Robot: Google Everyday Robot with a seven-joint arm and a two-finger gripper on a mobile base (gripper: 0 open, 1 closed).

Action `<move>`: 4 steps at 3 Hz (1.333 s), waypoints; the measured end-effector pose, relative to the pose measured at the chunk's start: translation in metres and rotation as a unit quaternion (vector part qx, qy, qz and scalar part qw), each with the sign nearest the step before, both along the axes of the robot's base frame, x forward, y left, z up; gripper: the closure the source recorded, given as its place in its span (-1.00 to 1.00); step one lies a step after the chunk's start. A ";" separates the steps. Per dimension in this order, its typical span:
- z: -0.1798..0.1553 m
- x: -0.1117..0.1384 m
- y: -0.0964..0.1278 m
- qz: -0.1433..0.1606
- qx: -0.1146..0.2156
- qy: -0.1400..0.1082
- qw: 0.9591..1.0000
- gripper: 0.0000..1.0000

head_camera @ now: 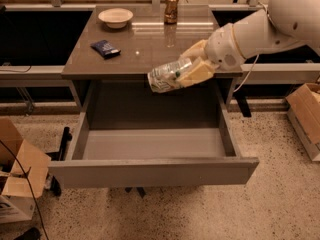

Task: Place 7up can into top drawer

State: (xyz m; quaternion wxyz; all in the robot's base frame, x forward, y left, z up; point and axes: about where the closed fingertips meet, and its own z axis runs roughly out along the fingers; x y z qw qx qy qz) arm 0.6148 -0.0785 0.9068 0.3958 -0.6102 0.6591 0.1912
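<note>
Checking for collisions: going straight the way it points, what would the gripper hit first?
Likely the top drawer, its left wall or floor: the gripper, shut on the 7up can over the open drawer, points picture-left and slightly down. Depth is unclear.
</note>
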 end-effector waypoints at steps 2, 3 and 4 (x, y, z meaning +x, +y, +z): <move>-0.093 -0.008 -0.013 -0.060 0.010 0.083 0.995 1.00; -0.130 -0.002 -0.018 -0.089 0.023 0.103 0.990 1.00; -0.152 0.012 -0.021 -0.119 0.031 0.112 0.986 0.70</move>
